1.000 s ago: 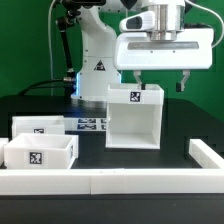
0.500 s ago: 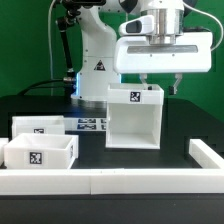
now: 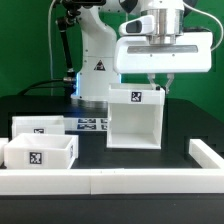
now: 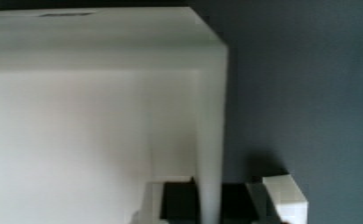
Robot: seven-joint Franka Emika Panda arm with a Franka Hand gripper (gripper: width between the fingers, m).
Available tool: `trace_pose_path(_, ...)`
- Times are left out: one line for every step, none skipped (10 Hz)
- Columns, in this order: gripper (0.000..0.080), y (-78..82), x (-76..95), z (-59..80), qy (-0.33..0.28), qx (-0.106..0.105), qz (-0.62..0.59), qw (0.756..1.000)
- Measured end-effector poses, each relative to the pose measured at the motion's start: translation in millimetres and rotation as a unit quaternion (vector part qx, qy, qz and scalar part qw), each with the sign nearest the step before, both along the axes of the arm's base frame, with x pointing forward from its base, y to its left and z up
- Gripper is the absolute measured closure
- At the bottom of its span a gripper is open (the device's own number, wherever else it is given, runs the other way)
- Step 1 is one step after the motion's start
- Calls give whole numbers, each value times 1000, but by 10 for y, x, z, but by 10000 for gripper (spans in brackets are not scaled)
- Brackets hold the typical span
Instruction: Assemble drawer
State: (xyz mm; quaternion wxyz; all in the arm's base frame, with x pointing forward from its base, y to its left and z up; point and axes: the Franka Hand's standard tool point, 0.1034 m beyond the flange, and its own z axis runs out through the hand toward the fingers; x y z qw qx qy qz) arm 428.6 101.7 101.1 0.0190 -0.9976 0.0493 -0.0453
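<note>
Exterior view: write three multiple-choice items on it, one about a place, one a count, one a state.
1. The trays lie: A) to the exterior view's left of the shell; B) inside it; C) on top of it.
2. Trays in view: A) one; B) two; C) four.
3. The shell is: A) tipped on its side; B) upright with a tray inside; C) upright and empty.
Answers: 1 A, both sit apart from it on that side. 2 B, two tagged trays show. 3 C, its open front shows nothing inside.

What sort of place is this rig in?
Probably a robotics lab bench: green backdrop, tagged white drawer shell on a black table, marker board lying beside it.
</note>
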Motion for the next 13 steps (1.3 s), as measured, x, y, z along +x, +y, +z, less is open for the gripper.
trace_pose_path(763,0,0,0,0,0,0,1000)
trace_pose_path(763,0,0,0,0,0,0,1000)
trace_pose_path(763,0,0,0,0,0,0,1000)
trace_pose_path(763,1,9,-2,0,0,1,1000)
trace_pose_path(763,5,106,1,0,2,5,1000)
trace_pose_path(762,8,254,2,-6,7,10,1000)
trace_pose_path(762,-3,404,3,-12,9,20,1000)
trace_pose_path(762,-24,545,5,-18,10,31,999)
trace_pose_path(762,-64,675,8,-23,11,48,999)
trace_pose_path(762,-48,659,12,-24,11,47,999)
trace_pose_path(762,-42,653,12,-24,11,49,998)
trace_pose_path(762,-42,654,13,-24,11,49,998)
trace_pose_path(762,-42,655,13,-24,11,49,998)
